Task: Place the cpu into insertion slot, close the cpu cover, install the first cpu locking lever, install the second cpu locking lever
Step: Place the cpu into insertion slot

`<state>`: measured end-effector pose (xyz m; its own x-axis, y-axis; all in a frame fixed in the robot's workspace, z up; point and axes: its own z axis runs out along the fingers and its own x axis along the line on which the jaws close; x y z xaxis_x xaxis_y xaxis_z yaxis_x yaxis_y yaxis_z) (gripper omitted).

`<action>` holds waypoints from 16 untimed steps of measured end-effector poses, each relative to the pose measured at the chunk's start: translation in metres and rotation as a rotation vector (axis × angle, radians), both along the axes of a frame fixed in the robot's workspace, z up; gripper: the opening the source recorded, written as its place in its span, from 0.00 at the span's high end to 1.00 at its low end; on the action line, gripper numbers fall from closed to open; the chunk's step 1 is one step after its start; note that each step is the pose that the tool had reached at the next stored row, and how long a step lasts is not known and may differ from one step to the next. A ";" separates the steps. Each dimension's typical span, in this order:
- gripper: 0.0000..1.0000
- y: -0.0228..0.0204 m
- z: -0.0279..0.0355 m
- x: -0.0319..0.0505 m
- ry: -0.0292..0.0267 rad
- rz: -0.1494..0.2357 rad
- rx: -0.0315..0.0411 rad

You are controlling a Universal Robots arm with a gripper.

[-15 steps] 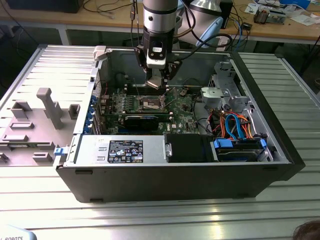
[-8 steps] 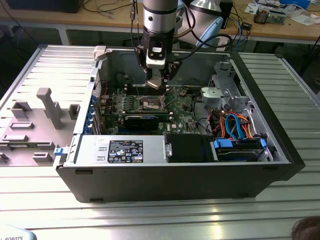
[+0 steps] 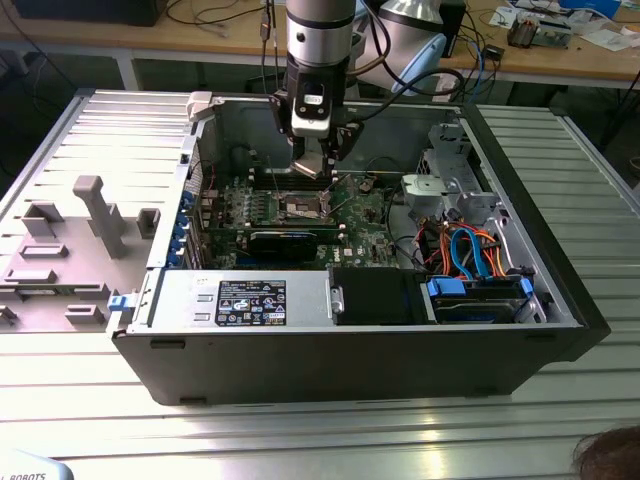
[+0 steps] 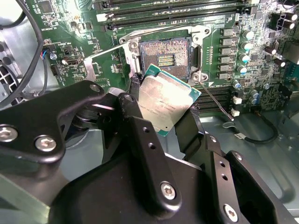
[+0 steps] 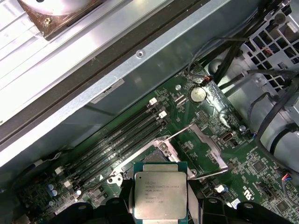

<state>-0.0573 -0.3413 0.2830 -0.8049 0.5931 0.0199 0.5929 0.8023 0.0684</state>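
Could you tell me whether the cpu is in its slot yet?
Out: the gripper holds the cpu clear of the bare insertion slot.

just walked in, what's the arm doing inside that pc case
The arm's hand grips the cpu by its edges and holds it close to the slot on the motherboard, inside the open pc case. The slot is empty and its cover stands open, so the cpu is not seated yet.
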 end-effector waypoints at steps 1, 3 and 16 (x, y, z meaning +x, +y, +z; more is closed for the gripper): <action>0.45 0.0000 0.0000 0.0000 0.0000 -0.001 0.0000; 0.45 0.0000 0.0000 0.0000 0.0000 -0.003 0.0000; 0.45 0.0000 -0.0003 0.0000 0.0000 -0.018 0.0000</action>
